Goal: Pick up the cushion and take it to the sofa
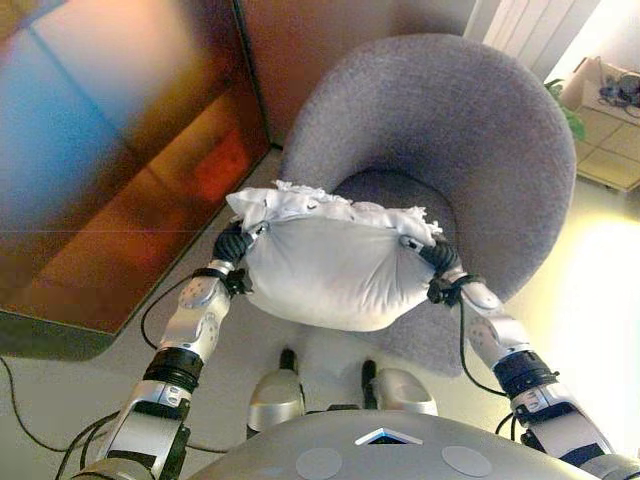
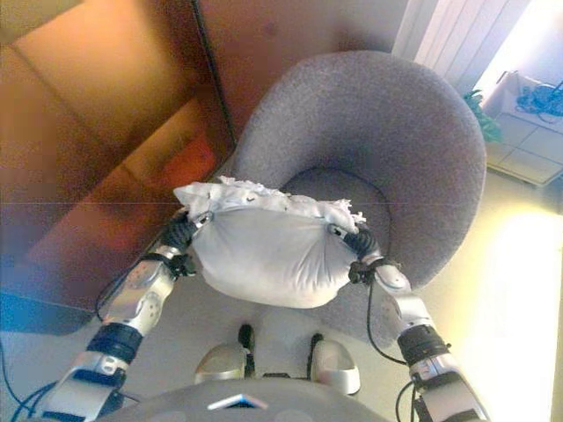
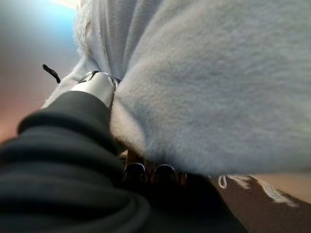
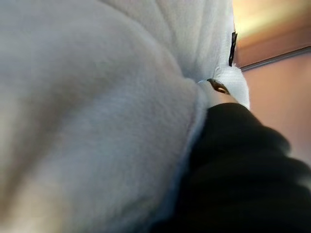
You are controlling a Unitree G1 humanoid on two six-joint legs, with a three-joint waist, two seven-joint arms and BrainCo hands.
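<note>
A round tub-shaped armchair (image 1: 440, 130) in grey, nubby woven fabric stands ahead of the robot, its curved back wrapping a darker sunken seat. To the robot's left is a large glossy brown panel (image 1: 120, 150), smooth and reflective, with orange and blue glare across it. The floor (image 1: 600, 300) is pale and smooth, brightly lit on the right. At the far right corner sits a small light-coloured box or tray (image 1: 612, 95) with dark items in it, too small to identify, and a bit of green foliage (image 1: 570, 115) beside it.

The cushion (image 1: 335, 270) is off the floor, held up between both hands in front of the armchair's seat, clear of it. It is soft, plump and pale grey-white, with a short fleecy nap; its upper edge is bunched and ruffled, and its underside sags in a rounded bulge.

The left hand (image 1: 232, 243) presses into the cushion's left end; the left wrist view shows fabric folded over it and dark fingertips (image 3: 136, 169) curled beneath the cushion, gripping it. The right hand (image 1: 440, 255) is sunk into the right end; its fingers are closed on a gathered fold of the cloth, gripping it.
</note>
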